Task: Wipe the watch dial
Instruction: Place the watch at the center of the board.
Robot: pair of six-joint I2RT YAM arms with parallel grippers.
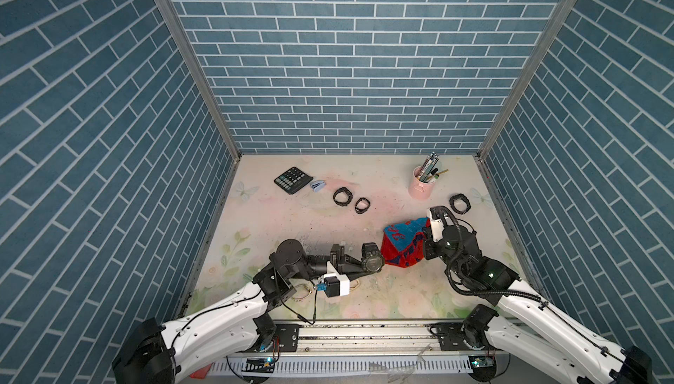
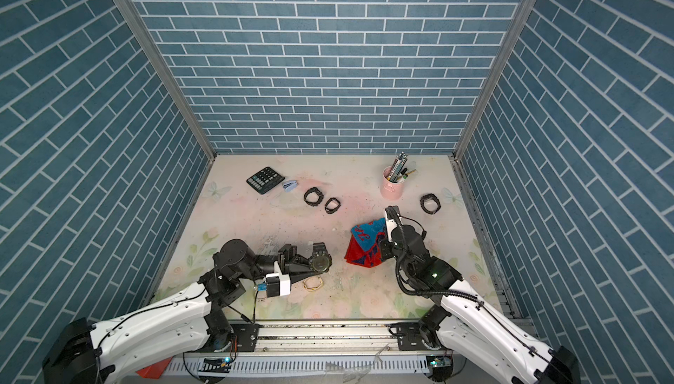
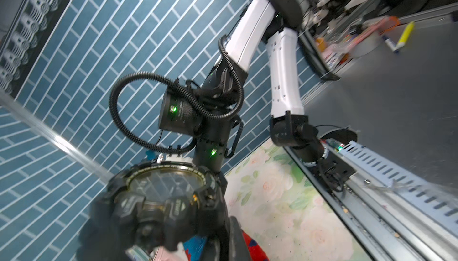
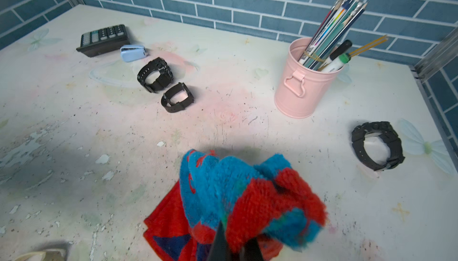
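Low in the frame's centre, the left hand (image 1: 359,264) pinches the black watch (image 1: 374,264), dial upward. Just right of it, the right hand (image 1: 425,251) pinches the red-and-blue cloth (image 1: 401,243) over the bench (image 1: 291,225). Farther back, right of centre, stands a pink pen pot (image 1: 421,186).

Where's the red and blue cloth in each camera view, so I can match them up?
A top view: cloth right of centre, beside the watch.
A top view: same spot, right of centre.
Left wrist: a red and blue sliver behind the close-up watch.
Right wrist: nearest the lens, bunched in the right end effector.
Shared landmark: the floral table.
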